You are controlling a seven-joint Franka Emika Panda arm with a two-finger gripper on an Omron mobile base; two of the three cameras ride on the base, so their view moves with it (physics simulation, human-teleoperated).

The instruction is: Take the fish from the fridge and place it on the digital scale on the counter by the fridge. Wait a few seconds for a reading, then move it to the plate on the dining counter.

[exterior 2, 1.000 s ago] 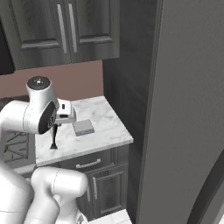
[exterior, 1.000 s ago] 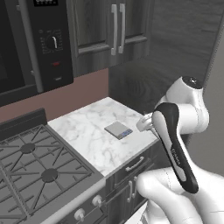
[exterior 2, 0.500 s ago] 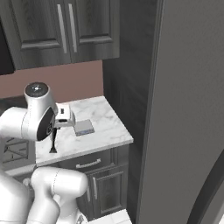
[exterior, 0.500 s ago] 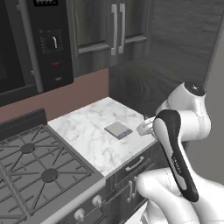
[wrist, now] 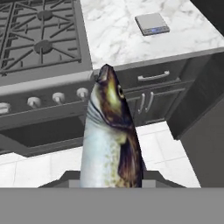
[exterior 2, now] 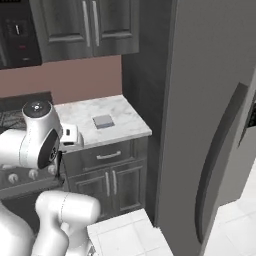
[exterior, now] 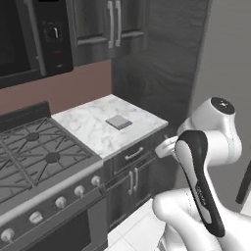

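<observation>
White tile floor below me, short marble counter [wrist: 131, 35] beside the stove [wrist: 39, 39], digital scale [wrist: 152, 23] sitting bare. My gripper [wrist: 111, 181] clamps the fish [wrist: 109, 144], lengthwise along my fingers, head pointing toward the stove's front.

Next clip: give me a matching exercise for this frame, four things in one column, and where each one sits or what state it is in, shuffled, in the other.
Things:
1. fish
2. digital scale
3. fridge
4. stove

Places or states:
A. door open, to the right of the counter in the right base view
B. lying flat on the marble counter, with nothing on it
C. held in the end effector, head pointing away from the hand camera
D. beside the counter, with black grates and a row of knobs

Pairs: 1-C, 2-B, 3-A, 4-D
</observation>
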